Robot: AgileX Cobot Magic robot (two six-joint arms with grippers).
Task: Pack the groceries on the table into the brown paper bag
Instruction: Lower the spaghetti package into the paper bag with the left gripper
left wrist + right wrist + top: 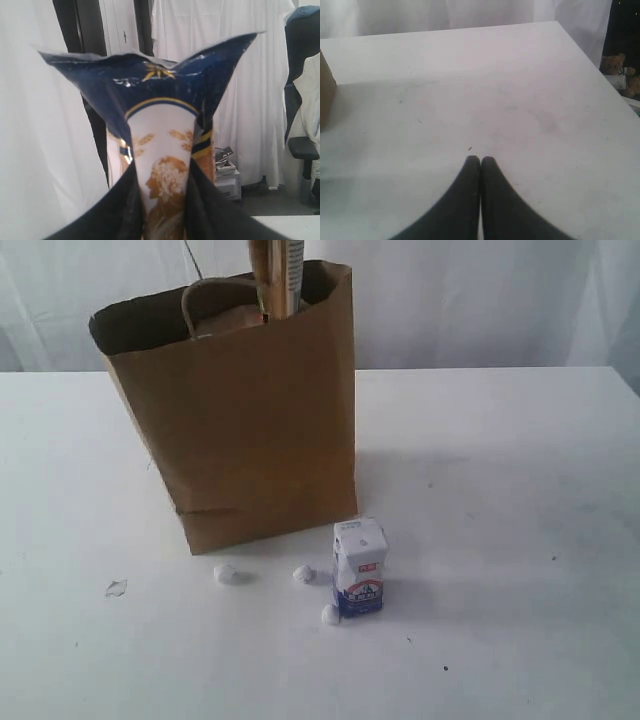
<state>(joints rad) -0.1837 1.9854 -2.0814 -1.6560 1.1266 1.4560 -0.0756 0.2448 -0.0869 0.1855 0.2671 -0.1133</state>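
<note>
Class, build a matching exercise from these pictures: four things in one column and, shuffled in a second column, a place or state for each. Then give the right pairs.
Things
1. spaghetti packet
2. small white-blue carton
3. brown paper bag
4. right tool

Places or states
A. shut and empty, above the bare table
B. tall, upright, open at the top
C. gripped by the left tool, above the bag's mouth
D. standing on the table in front of the bag

Pairs: 1-C, 2-D, 3-B, 4-A
</note>
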